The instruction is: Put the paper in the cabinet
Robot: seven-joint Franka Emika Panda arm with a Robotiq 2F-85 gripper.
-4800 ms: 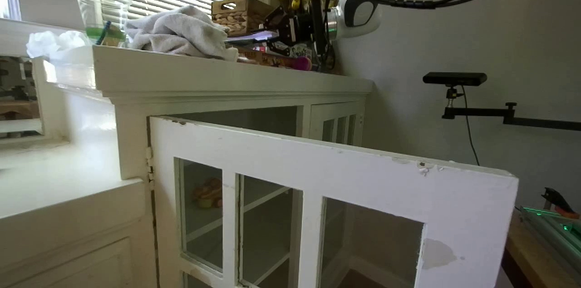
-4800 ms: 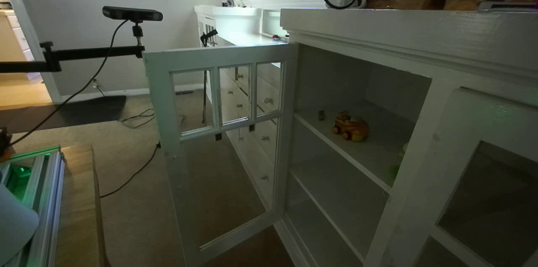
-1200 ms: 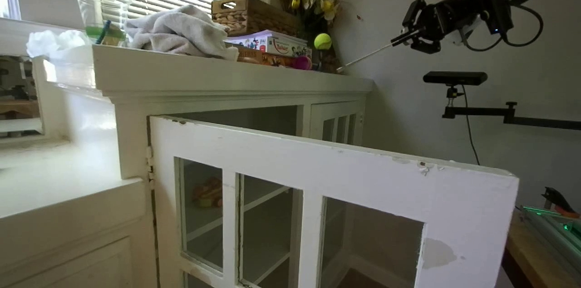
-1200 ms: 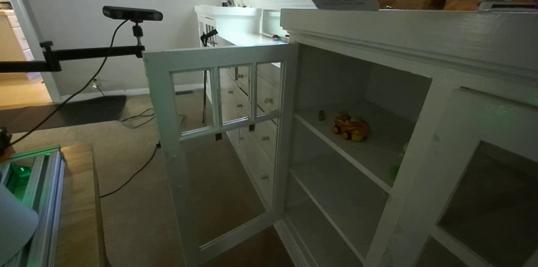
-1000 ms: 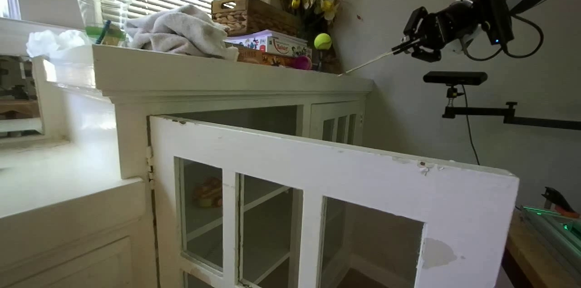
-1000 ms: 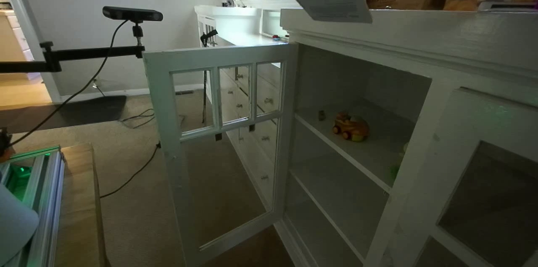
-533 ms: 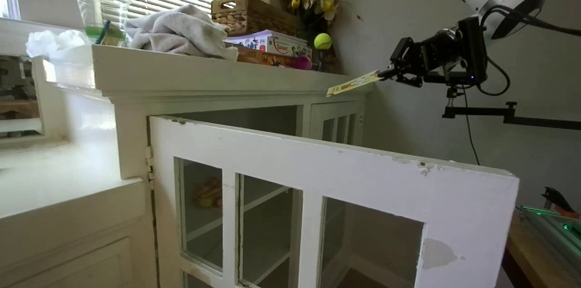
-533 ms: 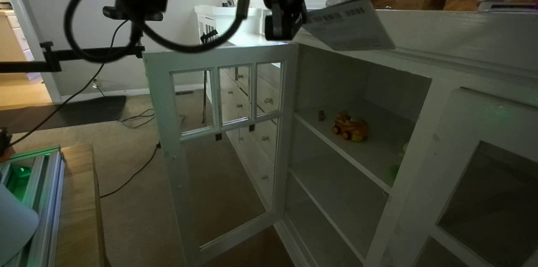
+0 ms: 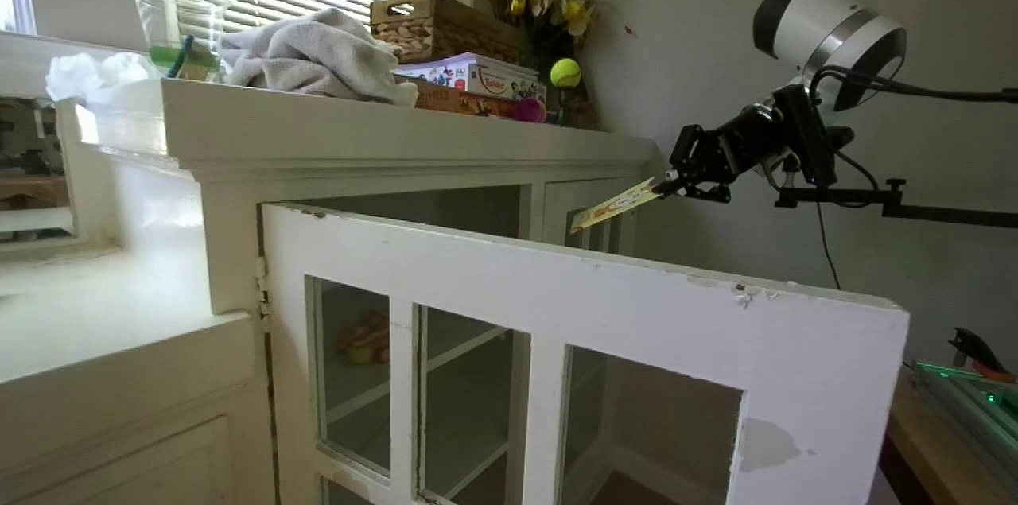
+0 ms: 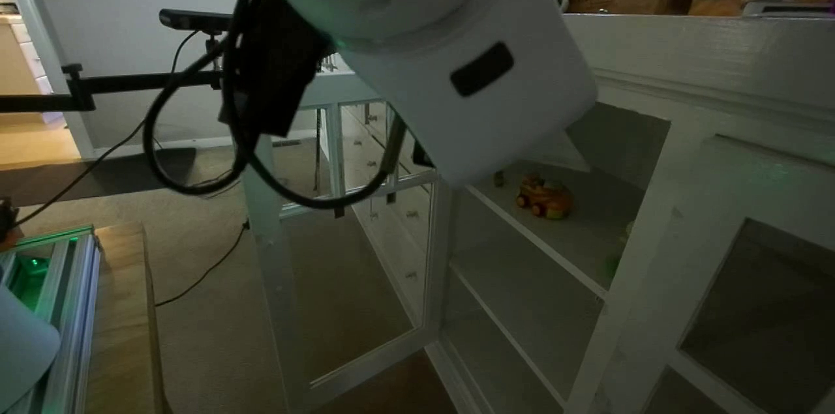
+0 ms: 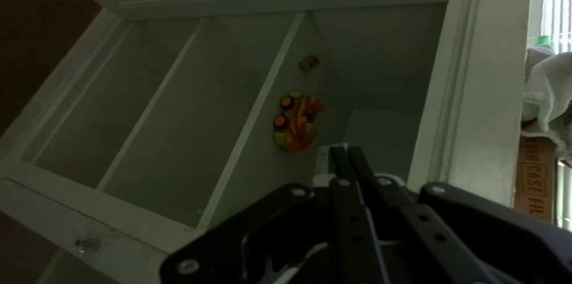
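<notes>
My gripper (image 9: pixel 666 185) is shut on the paper (image 9: pixel 616 205), a thin yellowish sheet that slopes down from the fingertips in an exterior view. Both are in front of the white cabinet (image 9: pixel 398 127), just above the top edge of its swung-out door (image 9: pixel 636 290). From the wrist, the gripper (image 11: pixel 346 149) points into the upper compartment, its fingers nearly together; only a narrow strip of the paper (image 11: pixel 321 161) shows beside them. In an exterior view my arm hides the gripper, and a pale corner of the paper (image 10: pixel 562 150) shows before the upper compartment.
An orange toy car (image 10: pixel 545 197) and a small brown piece (image 10: pixel 499 178) lie on the upper shelf. Boxes (image 9: pixel 477 83), a grey towel (image 9: pixel 318 60) and a plastic cup (image 9: pixel 179 28) stand on the cabinet top. A camera arm (image 9: pixel 954 215) is behind my arm.
My gripper has left the cabinet top with the paper in it. Over the last second it has come down below the top's edge, and the paper has tipped further downward.
</notes>
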